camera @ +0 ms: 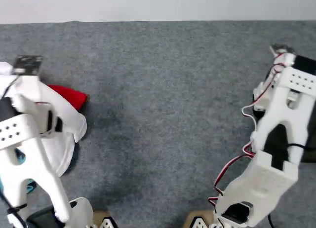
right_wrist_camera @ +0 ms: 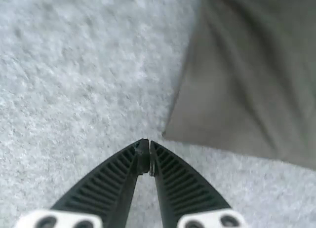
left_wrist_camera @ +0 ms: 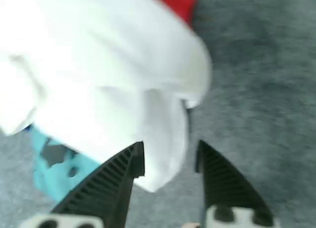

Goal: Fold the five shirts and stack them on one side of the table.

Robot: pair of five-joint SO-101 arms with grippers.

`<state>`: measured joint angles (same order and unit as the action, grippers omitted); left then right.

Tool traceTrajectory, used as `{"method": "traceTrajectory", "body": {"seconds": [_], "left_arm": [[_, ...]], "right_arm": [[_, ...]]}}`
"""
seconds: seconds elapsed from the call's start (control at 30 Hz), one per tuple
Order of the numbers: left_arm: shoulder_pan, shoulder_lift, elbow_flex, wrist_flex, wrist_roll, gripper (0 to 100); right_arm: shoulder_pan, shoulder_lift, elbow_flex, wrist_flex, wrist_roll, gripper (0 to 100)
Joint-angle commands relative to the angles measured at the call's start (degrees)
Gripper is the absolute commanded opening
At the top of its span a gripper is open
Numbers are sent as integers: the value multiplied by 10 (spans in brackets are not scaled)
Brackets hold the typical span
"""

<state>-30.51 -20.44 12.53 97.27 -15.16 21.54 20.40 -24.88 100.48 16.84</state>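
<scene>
One white shirt [left_wrist_camera: 98, 65] at nine o'clock lies below my half-open left hand [left_wrist_camera: 170, 146], not yet within reach; right hand [right_wrist_camera: 148, 146] closed, empty.

— What's underneath?
— A grey felt mat [camera: 168, 90], fuzzy, running from the left side of the scene to the right.
— And past it?
— A pale strip [camera: 158, 6] along the far edge.
— Anything near?
— Two bits of tan board [camera: 193, 219] at the near edge, well apart from that strip.
</scene>
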Motion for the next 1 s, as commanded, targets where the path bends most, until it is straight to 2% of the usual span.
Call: {"method": "traceTrajectory", "body": {"seconds": [0.0,0.2,0.4,0.8,0.97], "left_arm": [[-60,12,-6,-40,-49,207],[-128,43,-44,-91,-76,207],[-163,100,-91,-102,-84,207],[-164,119,-87,-227,-84,207],[-152,171,-77,-264,-82,203]], "right_arm": [[21,-74,40,24,-3,9],[19,-147,125,23,-2,9],[19,-196,189,23,-2,9],[18,-283,261,23,-2,9],[18,-308,281,23,-2,9]]}}
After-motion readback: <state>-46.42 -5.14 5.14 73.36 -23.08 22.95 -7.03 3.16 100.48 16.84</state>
